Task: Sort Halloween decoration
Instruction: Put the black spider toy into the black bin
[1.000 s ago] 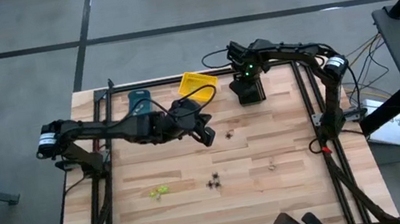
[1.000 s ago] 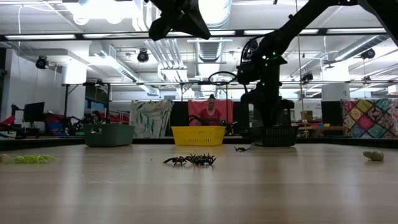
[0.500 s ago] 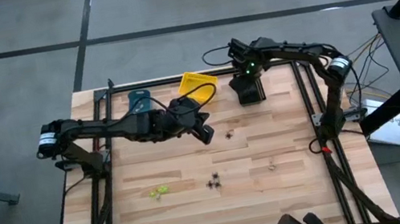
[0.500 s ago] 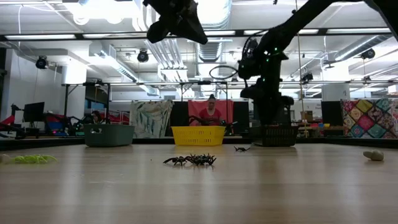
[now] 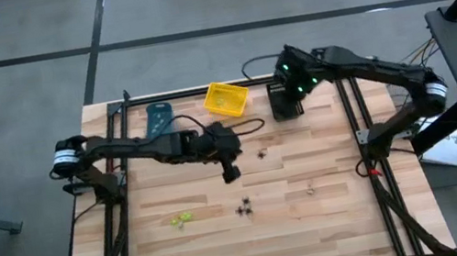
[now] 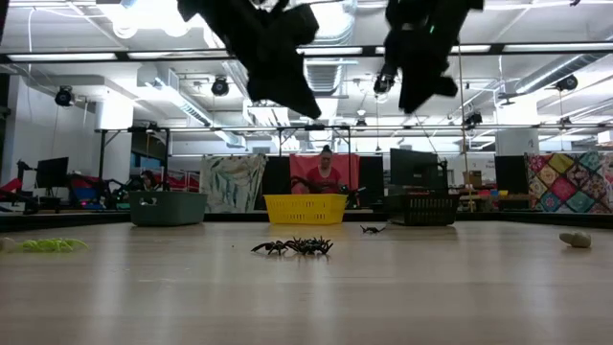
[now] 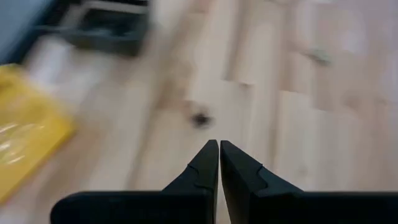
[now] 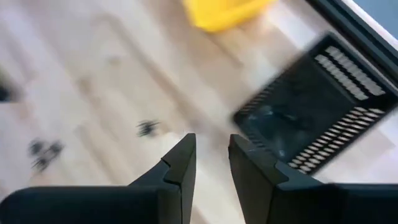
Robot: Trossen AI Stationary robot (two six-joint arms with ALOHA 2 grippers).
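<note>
Left gripper: your left gripper point(image 5: 231, 173) hangs above the middle of the worktop point(image 5: 229, 240), fingers pressed together and holding nothing — in its wrist view the two tips meet.

Right gripper: your right gripper point(image 8: 208, 158) is raised near the far edge of the worktop, beside the black bin point(image 5: 285, 103); a narrow gap shows between its fingers, with nothing in it.

Black trinkets: one small black spider point(image 5: 262, 153) lies on the worktop just beside the left gripper, on the side toward the right edge. A tight black cluster point(image 5: 244, 207) lies nearer the front edge, about midway across.

Yellow-green trinket: it point(image 5: 180, 218) lies toward the left edge, level with the cluster.

Pale trinket: it point(image 5: 311, 190) lies toward the right edge, well apart from the others.

Bins: you have three along the far edge — teal bin point(image 5: 158, 118), yellow bin point(image 5: 225, 99), then the black one.

Background: a person point(image 6: 326, 172) shows in the room behind the yellow bin.
</note>
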